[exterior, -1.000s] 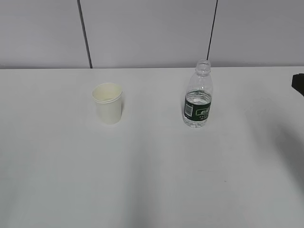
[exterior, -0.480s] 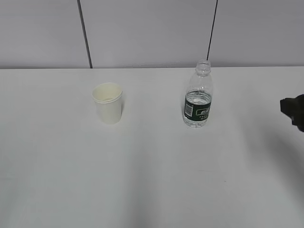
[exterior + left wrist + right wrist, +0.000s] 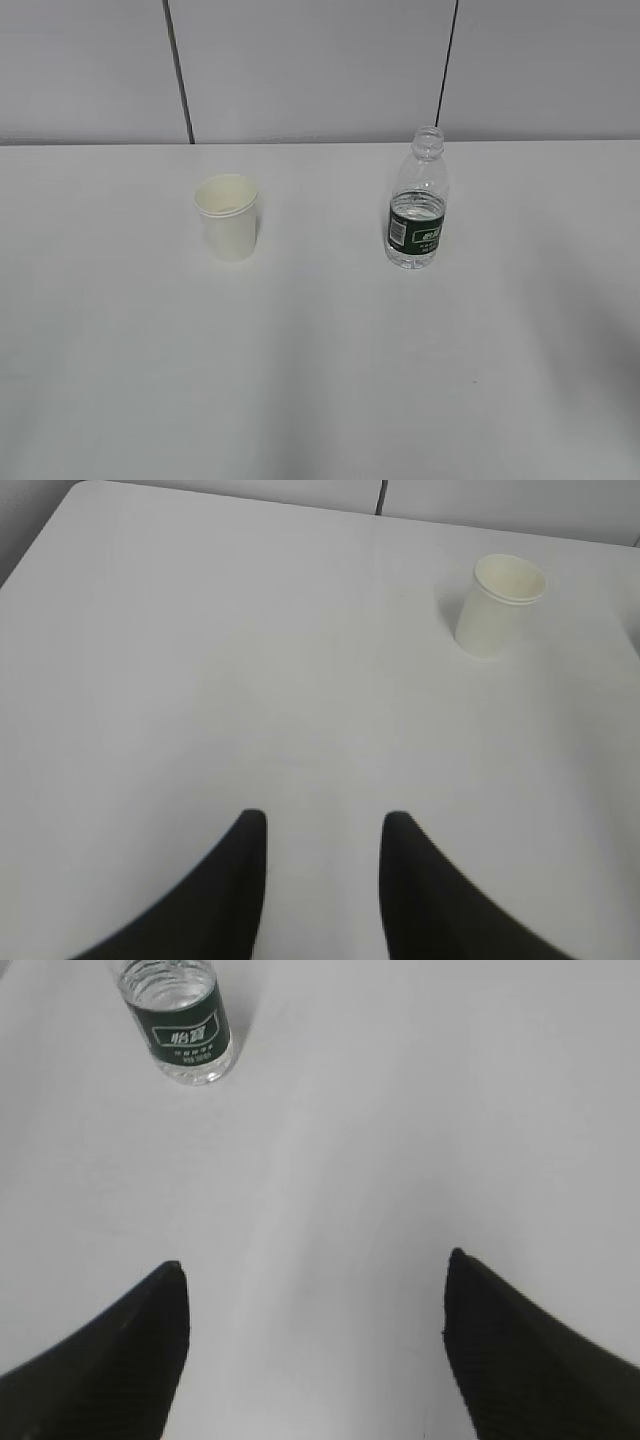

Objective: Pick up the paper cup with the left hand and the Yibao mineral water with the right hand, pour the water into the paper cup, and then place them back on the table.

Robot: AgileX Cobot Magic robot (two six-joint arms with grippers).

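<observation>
The cream paper cup point(image 3: 229, 216) stands upright on the white table point(image 3: 320, 380), left of centre. The Yibao bottle point(image 3: 416, 200), clear with a dark green label and no cap, stands upright to its right. Neither arm shows in the exterior view. In the left wrist view my left gripper point(image 3: 323, 818) is open and empty over bare table, with the cup point(image 3: 498, 604) far ahead to the upper right. In the right wrist view my right gripper point(image 3: 315, 1257) is wide open and empty, with the bottle point(image 3: 182, 1026) ahead at the upper left.
A grey panelled wall point(image 3: 320, 70) with two dark vertical seams runs behind the table's far edge. The table's rounded far-left corner point(image 3: 80, 488) shows in the left wrist view.
The black right arm, seen at the right edge of the exterior view in both earlier frames, has left that view. The cup and bottle have not moved.
</observation>
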